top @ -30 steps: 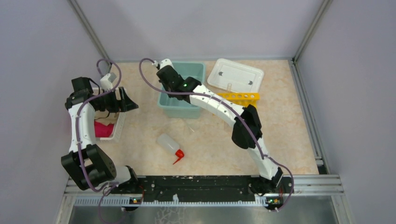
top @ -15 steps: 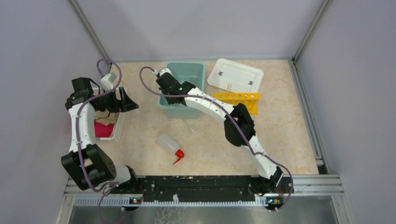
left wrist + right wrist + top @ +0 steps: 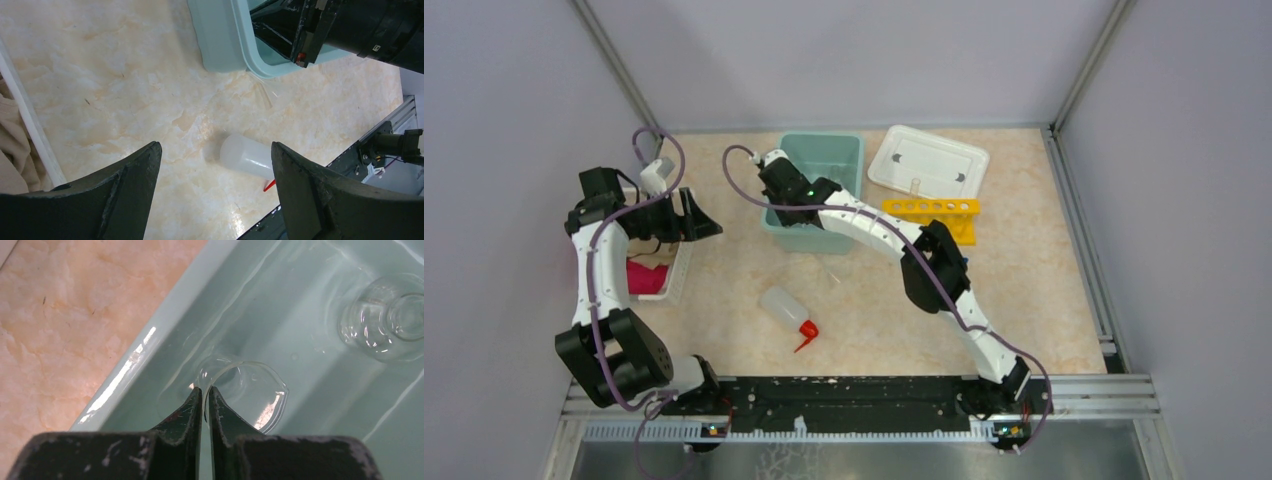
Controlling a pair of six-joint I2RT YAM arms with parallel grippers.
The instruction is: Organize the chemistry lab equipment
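beaker [image 3: 250, 390], flask [image 3: 380, 325]: in bin [image 3: 160, 325] | squeeze bottle [image 3: 782, 305]: before bin | tube rack [image 3: 929, 208]: right of bin

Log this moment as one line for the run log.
right gripper: shut on beaker rim, inside teal bin | left gripper: open, empty, over table | squeeze bottle: lying on table, untouched

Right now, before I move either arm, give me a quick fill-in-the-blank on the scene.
The right gripper holds the beaker by its ____ inside the teal bin.
The squeeze bottle lies on its ____ on the table.
The left gripper stands ____ and empty.
Missing: rim; side; open.
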